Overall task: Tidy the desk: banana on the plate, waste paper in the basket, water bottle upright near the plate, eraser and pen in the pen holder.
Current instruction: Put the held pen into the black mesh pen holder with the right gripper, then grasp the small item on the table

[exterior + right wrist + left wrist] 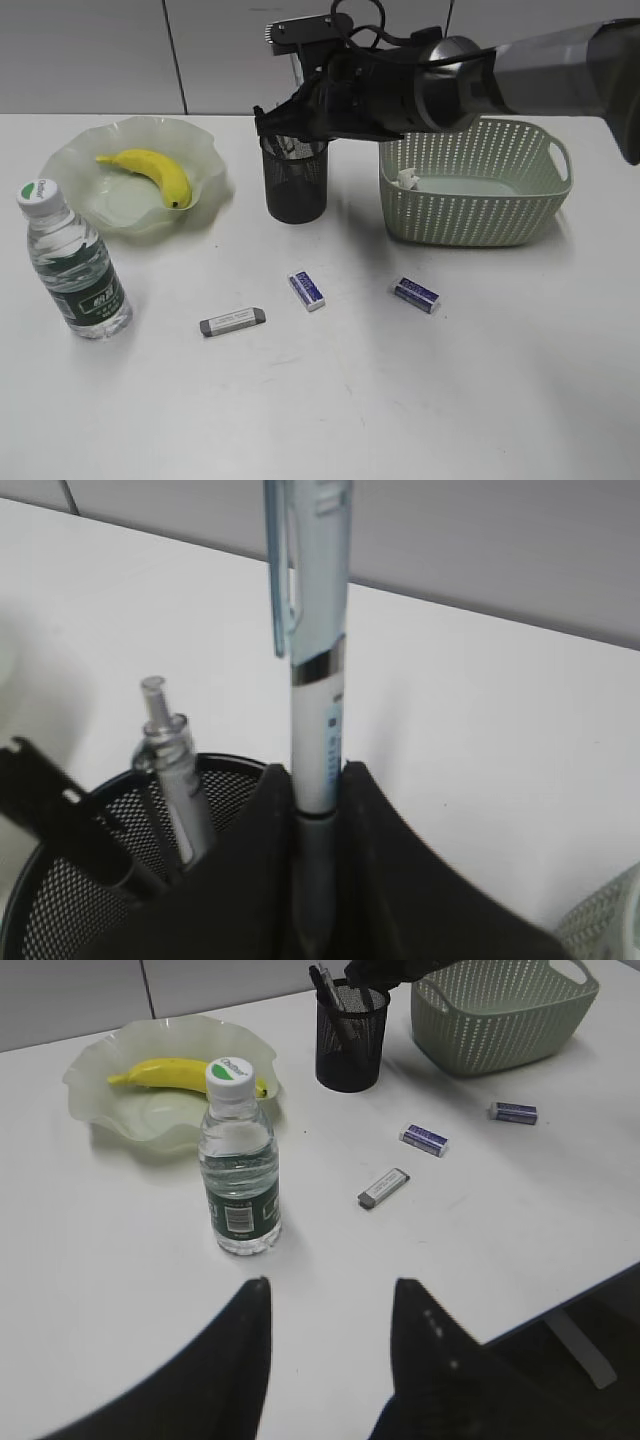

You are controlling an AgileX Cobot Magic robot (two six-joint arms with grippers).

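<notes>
The banana (150, 170) lies in the pale-green plate (70, 150) at the back left. The water bottle (72, 262) stands upright in front of the plate. My right gripper (318, 780) is shut on a light-blue pen (318, 680), held upright over the black mesh pen holder (295, 185), which holds two other pens (175, 770). Three erasers lie on the desk (400, 400): a grey one (232, 321) and two blue-white ones (307, 290) (415, 294). The waste paper (407, 179) lies in the basket (475, 215). My left gripper (330, 1295) is open and empty, near the desk's front, in front of the bottle.
The right arm (450, 85) reaches from the right across the basket's back to the pen holder. The desk's front right edge shows in the left wrist view (560, 1305). A grey wall runs behind the desk.
</notes>
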